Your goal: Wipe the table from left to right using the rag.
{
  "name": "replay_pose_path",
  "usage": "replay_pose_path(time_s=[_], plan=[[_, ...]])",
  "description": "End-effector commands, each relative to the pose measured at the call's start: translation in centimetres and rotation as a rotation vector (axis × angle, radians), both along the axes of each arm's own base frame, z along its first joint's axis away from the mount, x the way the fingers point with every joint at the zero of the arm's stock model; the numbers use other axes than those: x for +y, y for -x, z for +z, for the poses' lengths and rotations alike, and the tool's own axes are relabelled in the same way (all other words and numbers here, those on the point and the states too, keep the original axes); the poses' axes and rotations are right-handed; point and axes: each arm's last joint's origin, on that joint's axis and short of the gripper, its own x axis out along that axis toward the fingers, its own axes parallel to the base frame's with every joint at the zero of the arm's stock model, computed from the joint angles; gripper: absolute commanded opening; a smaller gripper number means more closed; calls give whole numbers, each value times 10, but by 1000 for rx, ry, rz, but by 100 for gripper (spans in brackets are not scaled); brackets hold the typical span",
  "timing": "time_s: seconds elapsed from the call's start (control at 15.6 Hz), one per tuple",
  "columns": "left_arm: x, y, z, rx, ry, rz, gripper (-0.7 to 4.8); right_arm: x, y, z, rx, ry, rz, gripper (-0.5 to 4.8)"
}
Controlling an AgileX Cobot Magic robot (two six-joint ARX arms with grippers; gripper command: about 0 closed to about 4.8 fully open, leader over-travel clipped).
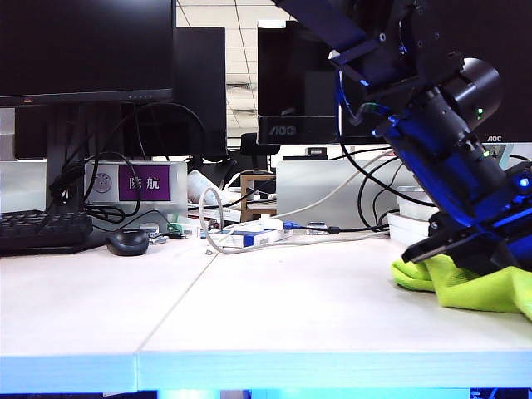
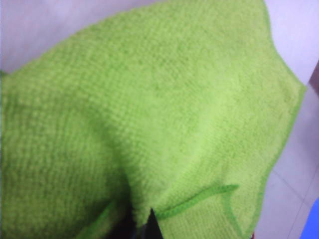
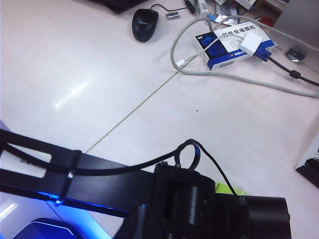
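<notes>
The left gripper (image 1: 432, 249), reaching across to the table's (image 1: 274, 307) right end, is pinched closed on the lime-green rag (image 1: 465, 287), which trails rightward beneath it. The right gripper, unseen, is closed and empty-looking.

The lime-green rag (image 2: 149, 114) is soft, nubbly microfibre cloth with a stitched hem, matt all over. The white tabletop (image 3: 89, 74) looks smooth, faintly glossy where light reflects. The black computer mouse (image 3: 144, 24) is smooth, slightly shiny plastic.
</notes>
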Motion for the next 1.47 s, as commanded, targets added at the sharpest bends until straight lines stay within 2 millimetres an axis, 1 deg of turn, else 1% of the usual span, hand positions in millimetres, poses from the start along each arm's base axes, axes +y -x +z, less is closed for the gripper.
replay_pose_path(time_s=[0.06, 0.19, 0.32, 0.64, 1.15, 1.22, 1.28, 1.34, 1.41, 1.47], plan=[[-3, 3, -19, 20, -45, 27, -6, 0, 0, 3, -19, -21, -1, -1], [-8, 5, -20, 16, -33, 20, -6, 0, 0, 3, -18, -21, 0, -1], [-19, 7, -22, 18, -21, 6, -6, 0, 0, 3, -17, -21, 1, -1], [-33, 7, -25, 26, 15, 13, -6, -1, 1, 4, -18, -22, 1, -1], [-35, 8, -28, 31, 24, 15, -6, -2, 2, 4, -18, -22, 1, -1], [-36, 8, -26, 32, 29, 12, -4, -2, 2, 4, -18, -22, 0, -1], [-36, 7, -21, 44, 50, 1, 0, -2, 2, 4, -18, -22, 0, -1], [-37, 6, -17, 44, 66, -4, 27, -2, 2, 4, -18, -22, 1, -1], [-39, 6, -10, 36, 84, -6, 147, -2, 2, 4, -18, -22, 0, -1], [-40, 5, -3, 28, 98, -6, 250, -2, 2, 4, -18, -22, 0, -1]])
